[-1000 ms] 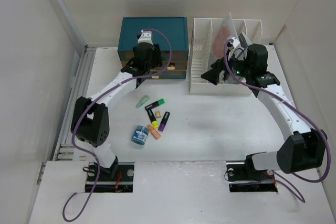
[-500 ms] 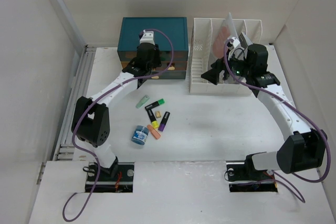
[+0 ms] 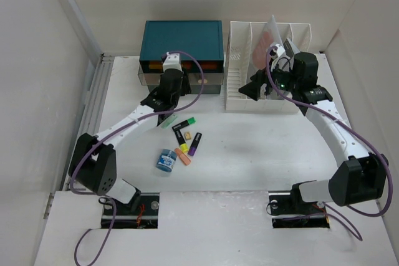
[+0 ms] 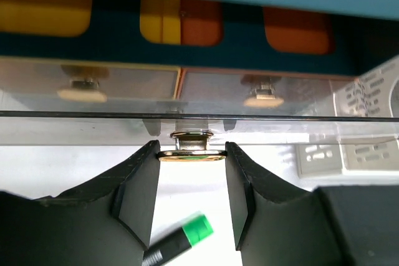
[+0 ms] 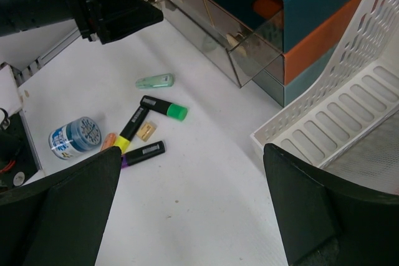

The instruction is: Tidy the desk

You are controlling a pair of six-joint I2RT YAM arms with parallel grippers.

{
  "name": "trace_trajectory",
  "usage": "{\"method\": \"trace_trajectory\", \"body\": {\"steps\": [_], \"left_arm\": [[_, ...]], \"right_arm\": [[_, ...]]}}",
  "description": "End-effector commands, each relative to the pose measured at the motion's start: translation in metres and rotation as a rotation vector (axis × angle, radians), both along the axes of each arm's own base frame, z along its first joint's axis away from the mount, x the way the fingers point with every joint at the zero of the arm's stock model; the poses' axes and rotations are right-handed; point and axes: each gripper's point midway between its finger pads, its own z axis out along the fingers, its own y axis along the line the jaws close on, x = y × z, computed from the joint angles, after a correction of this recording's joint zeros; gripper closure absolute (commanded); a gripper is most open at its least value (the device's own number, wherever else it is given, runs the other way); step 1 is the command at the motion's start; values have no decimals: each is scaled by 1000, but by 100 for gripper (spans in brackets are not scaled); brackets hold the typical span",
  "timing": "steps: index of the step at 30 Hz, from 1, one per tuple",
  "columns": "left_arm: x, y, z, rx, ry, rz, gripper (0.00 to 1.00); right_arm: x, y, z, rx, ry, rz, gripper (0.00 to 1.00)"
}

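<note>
Dragged back toward near edge: my left pincer pinched shut on drawer knob, clear drawer out, ready for highlighters; right pincer gaping, empty, parked by rack.

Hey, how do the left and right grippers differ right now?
The left gripper is shut on the drawer knob; the right gripper is open, holding nothing. The left gripper sits at the teal drawer unit; the right gripper hovers by the white file rack. Both have black fingers.

place: robot lab cell | cues: 2 arms bolted to white table, bare partition walls
</note>
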Motion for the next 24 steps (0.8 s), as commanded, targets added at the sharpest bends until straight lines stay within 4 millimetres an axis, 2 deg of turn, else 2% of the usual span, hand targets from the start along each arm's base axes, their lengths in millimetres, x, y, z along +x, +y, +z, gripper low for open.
{"method": "trace_trajectory", "body": {"steps": [1,9,10,11,12,14,15,16,18,19,21,23,24], "left_arm": [[-24,-6,-3,-69,23,-22,80],[-41,-1,-5,-103,23,-19,80],[-42,-1,-1,-109,15,-19,78],[-42,-1,-1,-109,14,-19,73],[-42,-1,-1,-109,14,-19,64],[-41,1,2,-106,10,-10,44],[-41,1,2,-106,10,-10,27],[-41,0,5,-107,9,-10,21],[-43,-3,15,-117,-6,-20,14],[-47,-2,16,-116,3,-28,6],[-56,-8,32,-133,-21,-54,3],[-67,-11,38,-150,-22,-76,1],[-77,-13,53,-171,-50,-98,1]], "right_arm": [[-2,1,12,19,-45,8,0],[0,1,9,17,-36,8,0],[0,1,9,17,-36,8,0],[0,1,9,17,-36,8,0],[0,1,9,17,-36,8,0],[-1,2,9,20,-36,16,0],[-1,2,9,14,-46,19,0],[-2,3,9,13,-53,32,0],[-4,4,10,16,-53,41,0],[-3,3,10,10,-63,44,0],[-9,6,7,14,-62,80,0],[-14,9,9,21,-70,119,0],[-16,10,9,19,-81,134,0]]}}
